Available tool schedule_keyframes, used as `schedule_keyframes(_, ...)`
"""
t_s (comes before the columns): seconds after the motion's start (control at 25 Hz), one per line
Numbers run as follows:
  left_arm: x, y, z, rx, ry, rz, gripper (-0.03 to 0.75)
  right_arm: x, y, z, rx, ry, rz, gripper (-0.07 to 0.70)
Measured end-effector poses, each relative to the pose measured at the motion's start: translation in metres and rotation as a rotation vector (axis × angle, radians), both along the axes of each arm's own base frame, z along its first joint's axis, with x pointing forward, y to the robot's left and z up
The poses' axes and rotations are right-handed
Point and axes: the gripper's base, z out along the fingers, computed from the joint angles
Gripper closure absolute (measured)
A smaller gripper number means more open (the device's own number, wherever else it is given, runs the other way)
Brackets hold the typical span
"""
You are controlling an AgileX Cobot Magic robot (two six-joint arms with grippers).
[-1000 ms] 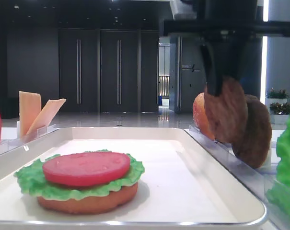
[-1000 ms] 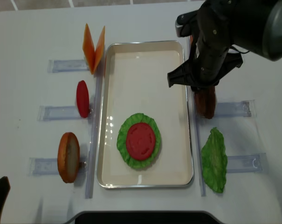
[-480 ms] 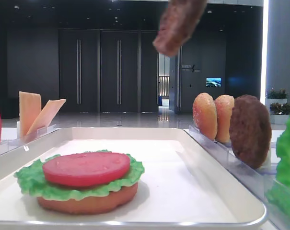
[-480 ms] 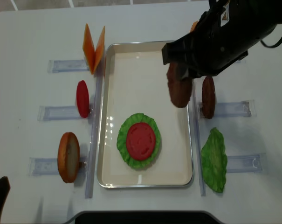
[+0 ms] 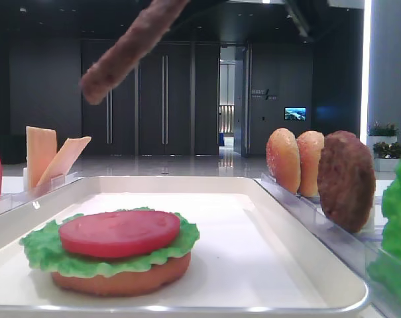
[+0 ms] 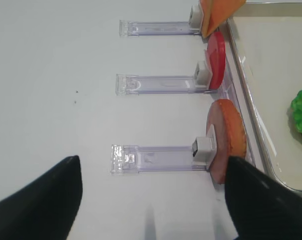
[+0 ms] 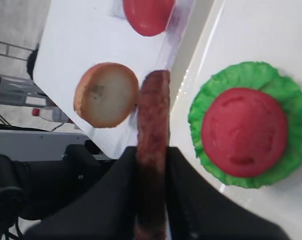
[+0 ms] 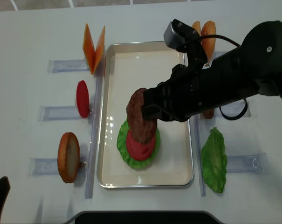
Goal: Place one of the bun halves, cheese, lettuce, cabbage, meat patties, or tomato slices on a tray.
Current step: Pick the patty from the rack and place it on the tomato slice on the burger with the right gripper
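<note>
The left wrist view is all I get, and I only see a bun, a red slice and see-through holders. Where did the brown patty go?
Observer: The right gripper holds the meat patty in the air, shut on it edge-on.
Operator: Is it on the burger yet?
Observer: No. From the low side camera it hangs tilted, high above the tomato slice, with clear space between them.
Operator: What's under the tomato?
Observer: A lettuce leaf on a bun half, all sitting in the tray.
Operator: Any patties left?
Observer: One more patty stands upright beside the tray, next to two buns.
</note>
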Motion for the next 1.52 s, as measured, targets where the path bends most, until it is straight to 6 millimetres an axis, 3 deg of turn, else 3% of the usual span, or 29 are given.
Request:
schedule_keyframes(0.2, 0.000, 0.000, 0.000, 0.000, 0.000, 0.000, 0.024, 0.008, 0.014, -0.021, 0.082, 0.031, 0.029, 0.514)
schedule_keyframes(0.76, 0.000, 0.000, 0.000, 0.000, 0.000, 0.000, 0.024, 0.020, 0.027, -0.070, 0.044, 0.101, 0.060, 0.514)
schedule_keyframes(1.24, 0.000, 0.000, 0.000, 0.000, 0.000, 0.000, 0.024, 0.024, 0.030, -0.089, 0.021, 0.110, 0.065, 0.514)
schedule_keyframes(1.52, 0.000, 0.000, 0.000, 0.000, 0.000, 0.000, 0.024, 0.026, 0.029, -0.090, 0.016, 0.094, 0.067, 0.515)
